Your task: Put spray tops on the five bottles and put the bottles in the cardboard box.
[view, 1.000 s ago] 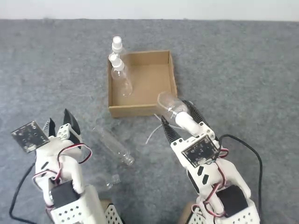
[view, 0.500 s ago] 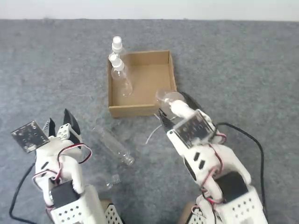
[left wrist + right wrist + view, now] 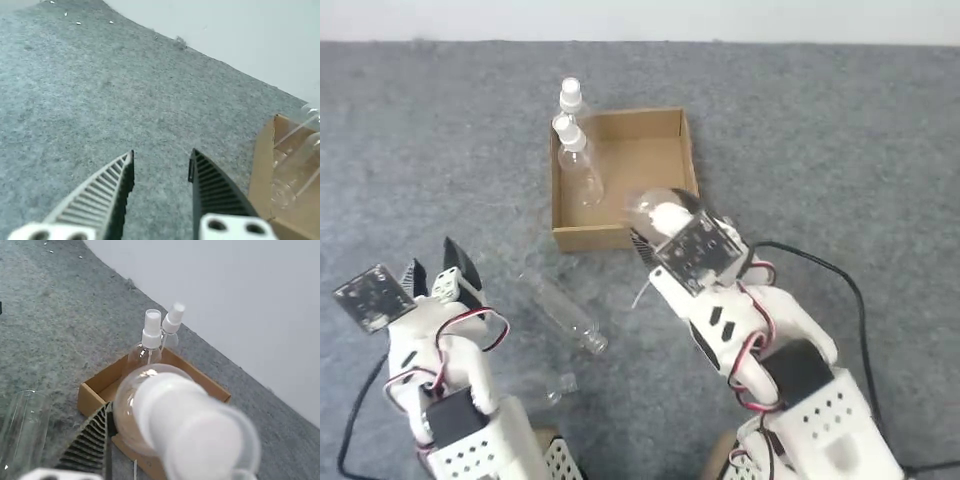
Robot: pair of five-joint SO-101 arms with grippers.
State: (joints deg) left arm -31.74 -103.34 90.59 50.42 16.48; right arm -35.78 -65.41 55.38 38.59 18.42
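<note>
- Right gripper (image 3: 665, 222) is clamped on a capped bottle (image 3: 650, 208), at the near wall of the cardboard box (image 3: 595, 238).
- From where I stand, the held bottle lies tilted rather than upright. Its long axis runs from the wrist toward the box, with the rounded clear base leading and the white spray top (image 3: 197, 440) pointing back at the arm's own camera.
- The clear base sits over the near wall's rim, toward the right corner. The box's open floor lies straight ahead of the gripper, and I'd judge that this is what the coming move turns on.
- To my eye the bottle has to go forward over the wall and tip base-down into the free right part of the box.
- One capped bottle (image 3: 582, 175) already stands in the far-left corner of the box.
- A second capped bottle (image 3: 570, 97) stands at the box's back wall; I cannot tell whether it is inside or just behind it.
- Left gripper (image 3: 162, 152) hangs over bare carpet with its jaws spread and nothing between them, well apart from the box.
- The right arm is clearly the nearer one for this drop.
- An uncapped bottle (image 3: 560, 310) lies on its side on the carpet between the two arms.
- Another uncapped bottle (image 3: 552, 388) lies closer to the bases.
</note>
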